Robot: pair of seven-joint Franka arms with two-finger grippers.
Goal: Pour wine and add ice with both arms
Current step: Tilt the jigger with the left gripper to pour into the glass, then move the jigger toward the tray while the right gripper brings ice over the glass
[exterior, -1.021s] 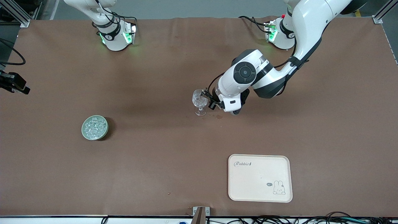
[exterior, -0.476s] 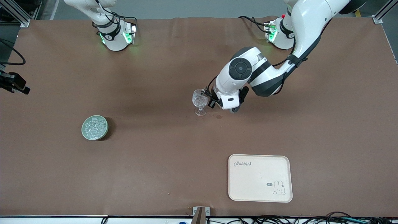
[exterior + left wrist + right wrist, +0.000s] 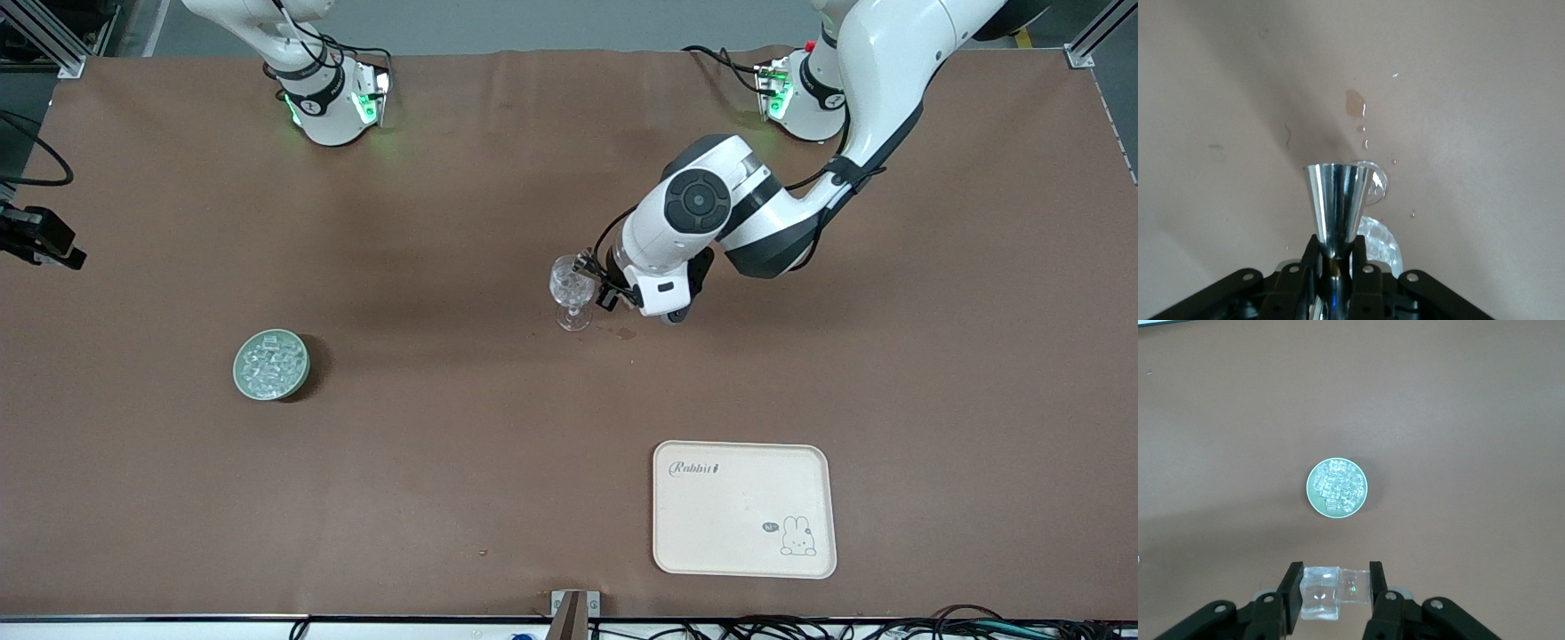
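Ice (image 3: 1321,593) — two clear, glassy cubes side by side — sits clamped between the right gripper (image 3: 1335,587) fingers, high over the pale green round bowl (image 3: 271,364) of cubes toward the right arm's end of the table. The left gripper (image 3: 1336,257) pinches a shiny steel cone-shaped jigger (image 3: 1336,203), tipped at the clear stemmed glass (image 3: 571,289) mid-table. Judged best: finish the pour slowly and level the jigger before drawing away — droplets already spot the brown table (image 3: 1355,103). Since a second ago, only the left arm's elbow has swung slightly; the glass has stayed put.
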